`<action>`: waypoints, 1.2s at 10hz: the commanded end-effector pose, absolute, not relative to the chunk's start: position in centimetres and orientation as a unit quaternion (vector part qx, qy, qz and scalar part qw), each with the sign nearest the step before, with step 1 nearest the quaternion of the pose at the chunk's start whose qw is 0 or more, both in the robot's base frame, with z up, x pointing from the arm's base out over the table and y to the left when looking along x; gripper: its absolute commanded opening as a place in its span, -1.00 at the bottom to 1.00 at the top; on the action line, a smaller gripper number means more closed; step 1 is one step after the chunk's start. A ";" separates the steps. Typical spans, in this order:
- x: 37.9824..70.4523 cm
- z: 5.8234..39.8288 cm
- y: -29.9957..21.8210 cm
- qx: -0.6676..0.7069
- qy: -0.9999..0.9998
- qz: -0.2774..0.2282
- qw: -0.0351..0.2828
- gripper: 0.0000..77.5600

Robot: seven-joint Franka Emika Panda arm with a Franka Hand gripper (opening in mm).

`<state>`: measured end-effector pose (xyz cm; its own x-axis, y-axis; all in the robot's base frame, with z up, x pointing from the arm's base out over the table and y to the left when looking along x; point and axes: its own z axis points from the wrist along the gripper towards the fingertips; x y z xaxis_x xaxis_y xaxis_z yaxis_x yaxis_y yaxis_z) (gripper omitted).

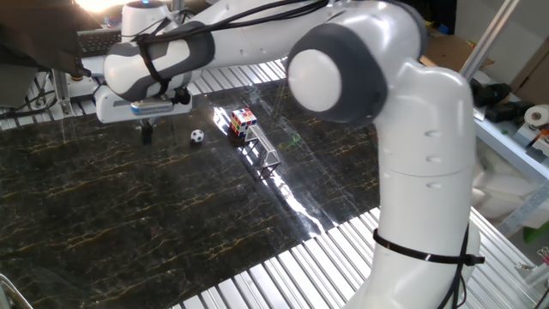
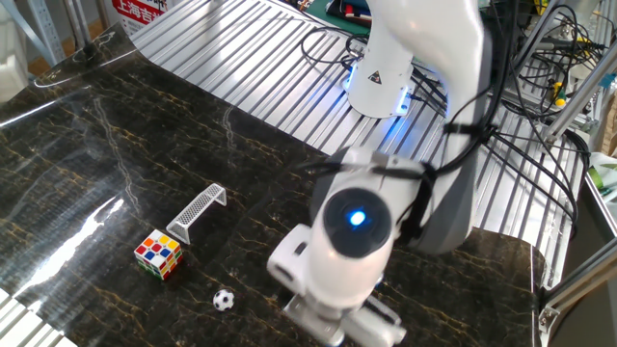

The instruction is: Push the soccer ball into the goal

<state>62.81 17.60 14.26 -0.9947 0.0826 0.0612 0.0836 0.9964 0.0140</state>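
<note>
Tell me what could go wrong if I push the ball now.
The puzzle cube stands beside the goal, so a crooked push may drive the ball into the cube. The ball is loose and round, so it could roll off the nearby table edge.

White Franka arm (image 1: pixel 429 172) with grey joint caps — glossy, rounded shells throughout.
A thick white column carries a large grey dome at the shoulder, and a thin black band rings the column low down. Black cables (image 1: pixel 257 10) run along the upper link, strapped near the wrist by a black tie. In the other fixed view a round grey cap shows a glowing blue light (image 2: pixel 358 219), and the base (image 2: pixel 381 82) bears a small triangular marking — blue glow beneath it.
</note>
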 end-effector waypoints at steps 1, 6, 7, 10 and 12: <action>66.7 12.0 16.5 -0.071 -0.997 -0.009 -0.001 -1.00; 66.9 10.7 15.8 -0.068 -0.998 -0.006 -0.004 -1.00; 66.9 10.7 15.8 -0.061 -0.998 -0.008 0.002 -1.00; 66.9 10.7 15.8 -0.046 -0.997 0.000 0.061 -1.00; 66.9 10.7 15.8 -0.058 -0.996 0.010 0.070 -1.00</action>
